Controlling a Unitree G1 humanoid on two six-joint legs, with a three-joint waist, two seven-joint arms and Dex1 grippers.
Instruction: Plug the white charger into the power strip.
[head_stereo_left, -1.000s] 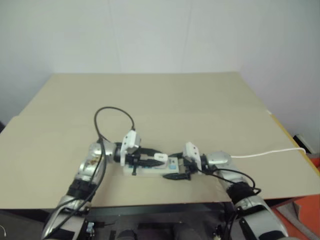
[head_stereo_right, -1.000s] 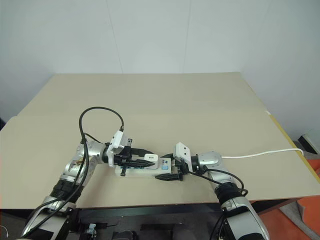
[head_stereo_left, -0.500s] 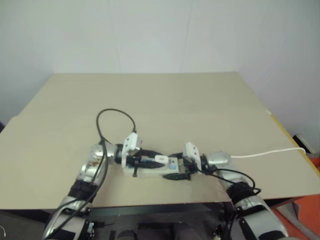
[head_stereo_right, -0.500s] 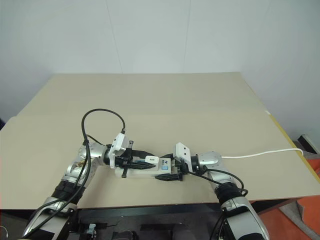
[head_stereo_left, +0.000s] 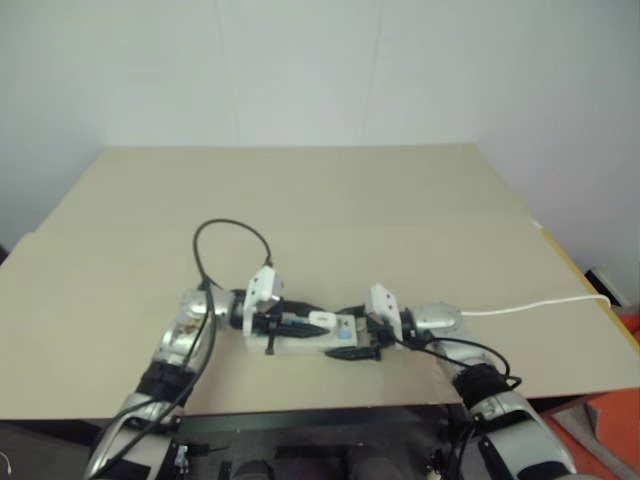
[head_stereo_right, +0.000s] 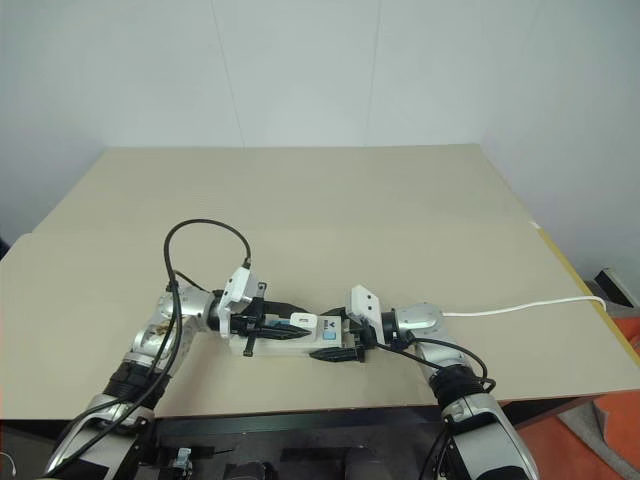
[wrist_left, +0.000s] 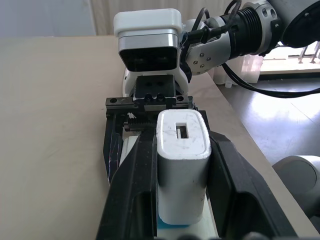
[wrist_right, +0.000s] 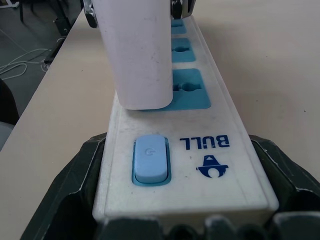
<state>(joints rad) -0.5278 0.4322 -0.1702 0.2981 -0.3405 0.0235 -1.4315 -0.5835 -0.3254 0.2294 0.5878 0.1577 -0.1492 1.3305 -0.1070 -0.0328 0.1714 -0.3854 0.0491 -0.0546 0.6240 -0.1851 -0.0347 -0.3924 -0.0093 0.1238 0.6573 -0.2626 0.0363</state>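
The power strip (head_stereo_right: 280, 346) lies near the table's front edge, its blue switch (wrist_right: 150, 158) toward my right arm. My right gripper (head_stereo_right: 340, 338) is shut on the power strip's switch end, one black finger (wrist_right: 75, 185) on each side. The white charger (wrist_left: 182, 165) stands upright on the blue socket panel (wrist_right: 192, 95) nearest the switch. Its lower end sits against the strip and its prongs are hidden. My left gripper (wrist_left: 180, 137) is shut on the white charger, gripping its two sides.
The strip's thin white cable (head_stereo_left: 530, 305) runs right, off the table edge (head_stereo_left: 575, 270). A black cable loop (head_stereo_left: 230, 240) rises from my left arm. The tan tabletop (head_stereo_left: 320, 200) stretches beyond the strip. Dark equipment sits below the table's edge.
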